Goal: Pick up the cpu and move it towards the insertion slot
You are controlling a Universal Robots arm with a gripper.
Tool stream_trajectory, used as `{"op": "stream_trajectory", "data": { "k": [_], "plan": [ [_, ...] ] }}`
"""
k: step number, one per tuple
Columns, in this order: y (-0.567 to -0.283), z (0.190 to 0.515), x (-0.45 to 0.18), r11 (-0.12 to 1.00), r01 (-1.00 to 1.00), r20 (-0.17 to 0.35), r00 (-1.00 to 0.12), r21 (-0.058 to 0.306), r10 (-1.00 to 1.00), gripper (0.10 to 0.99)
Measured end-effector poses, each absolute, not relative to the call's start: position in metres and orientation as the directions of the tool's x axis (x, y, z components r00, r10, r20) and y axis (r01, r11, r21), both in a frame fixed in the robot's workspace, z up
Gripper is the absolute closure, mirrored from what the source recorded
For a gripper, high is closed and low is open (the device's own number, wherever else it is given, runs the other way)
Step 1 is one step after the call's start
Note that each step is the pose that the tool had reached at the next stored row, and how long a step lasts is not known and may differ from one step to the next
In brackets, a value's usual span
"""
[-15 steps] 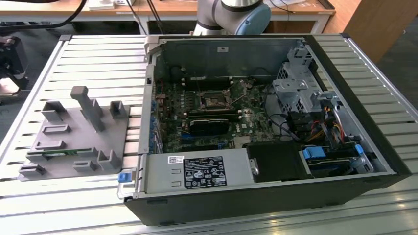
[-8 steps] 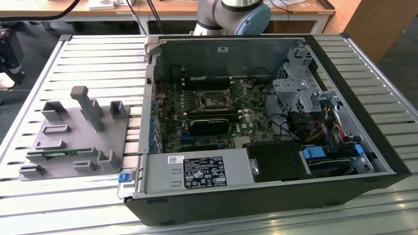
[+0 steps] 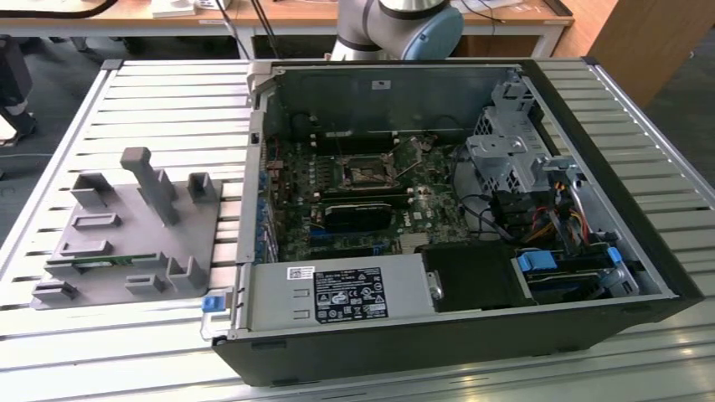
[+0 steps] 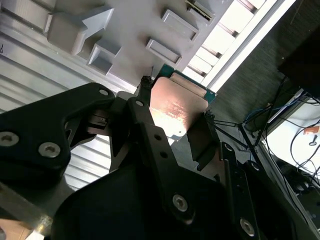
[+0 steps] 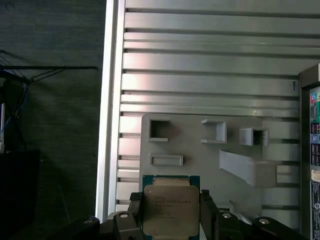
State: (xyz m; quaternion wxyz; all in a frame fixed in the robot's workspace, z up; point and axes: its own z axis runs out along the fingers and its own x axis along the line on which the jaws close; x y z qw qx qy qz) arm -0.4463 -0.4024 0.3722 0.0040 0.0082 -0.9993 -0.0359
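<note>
- Clamping the cpu by two opposite edges: pincer, black, set narrow, with one finger on each side of the chip in both wrist views.
- Cpu: flat square chip with a pale metal top and a green rim. It is held in the pincer and seen against the edge of the grey fixture.
- Grey fixture: moulded tray with upright posts and rectangular pockets. It lies on the surface at the exterior view's left, just beside the computer case.
- Memory stick: thin green strip in a near pocket of the fixture.
- Surface: silver slatted metal that carries the fixture and the case.
- Computer case: black tower lying on its side with the interior open to view, at the exterior view's right of the fixture.
- Circuit board: dark green, flat on the floor of the case.
- Insertion slot: square socket with a silvery frame and a dark centre, on the far half of the board, well apart from the fixture.
- Black card: long rectangle on the near side of the slot.
- Arm: grey joint with a blue cap, beyond the far wall of the case.
</note>
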Motion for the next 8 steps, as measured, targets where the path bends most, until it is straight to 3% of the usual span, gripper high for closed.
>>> {"op": "stream_trajectory", "data": {
  "k": [8],
  "plan": [
    [-0.4019, 0.3830, -0.4458, 0.997, -0.016, 0.007, -1.000, 0.072, -0.017, 0.545]
  ]
}}
